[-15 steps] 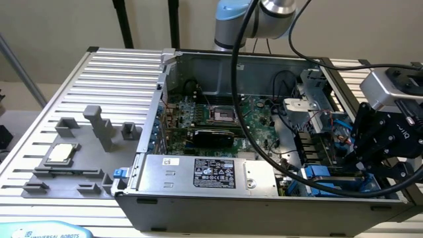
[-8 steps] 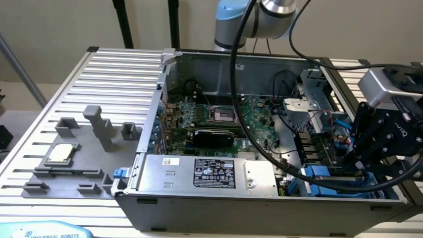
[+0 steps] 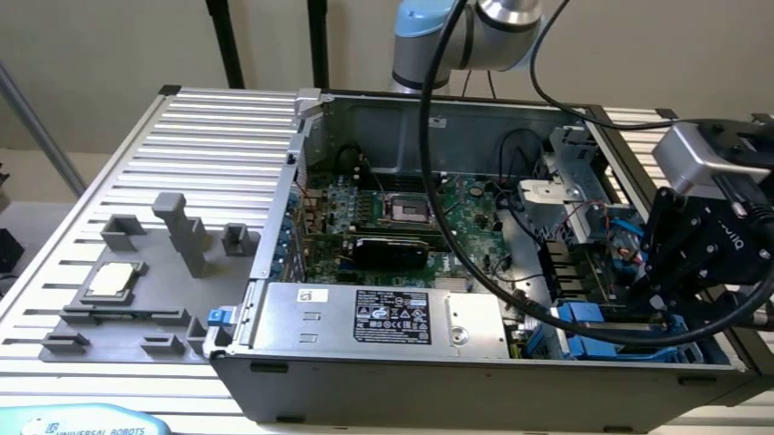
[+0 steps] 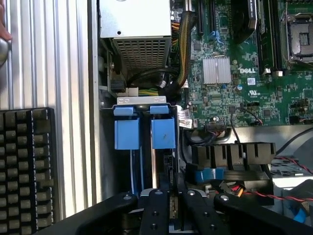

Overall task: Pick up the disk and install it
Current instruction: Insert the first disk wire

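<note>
the gripper (image 4: 171,208) has its jaws pinched on the disk (image 4: 172,208), held edge-on just above the blue drive bay (image 4: 145,128) of the computer case (image 3: 484,385), where slight tilt could jam it against the bay rails.

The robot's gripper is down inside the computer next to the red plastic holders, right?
Almost. The gripper is down inside the computer case, but the plastic holders beside it are blue, not red. The wrist view shows this.
</note>
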You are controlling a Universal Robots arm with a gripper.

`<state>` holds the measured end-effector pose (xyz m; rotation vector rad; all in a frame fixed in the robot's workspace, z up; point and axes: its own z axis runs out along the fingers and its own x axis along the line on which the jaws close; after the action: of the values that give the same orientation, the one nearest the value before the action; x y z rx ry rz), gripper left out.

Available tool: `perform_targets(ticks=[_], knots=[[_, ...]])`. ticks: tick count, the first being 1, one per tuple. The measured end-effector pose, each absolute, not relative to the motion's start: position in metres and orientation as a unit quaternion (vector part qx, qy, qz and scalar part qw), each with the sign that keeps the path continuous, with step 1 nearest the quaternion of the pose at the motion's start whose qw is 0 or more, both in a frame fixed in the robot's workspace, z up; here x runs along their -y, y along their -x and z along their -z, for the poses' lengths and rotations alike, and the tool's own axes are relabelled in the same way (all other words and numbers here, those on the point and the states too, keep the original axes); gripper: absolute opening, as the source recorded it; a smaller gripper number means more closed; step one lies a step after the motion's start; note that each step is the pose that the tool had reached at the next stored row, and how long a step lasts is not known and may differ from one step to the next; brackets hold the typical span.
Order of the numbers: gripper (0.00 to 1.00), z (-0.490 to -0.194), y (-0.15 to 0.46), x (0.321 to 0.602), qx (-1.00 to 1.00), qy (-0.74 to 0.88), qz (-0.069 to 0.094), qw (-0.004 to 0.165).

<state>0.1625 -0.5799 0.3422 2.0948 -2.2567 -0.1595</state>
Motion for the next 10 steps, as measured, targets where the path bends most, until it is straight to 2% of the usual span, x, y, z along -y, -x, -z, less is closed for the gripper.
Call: perform_targets(ticks=[10], knots=[[0.16,-0.3409,-0.1631,0.5765,0.735,-0.675,0.045,0.036]])
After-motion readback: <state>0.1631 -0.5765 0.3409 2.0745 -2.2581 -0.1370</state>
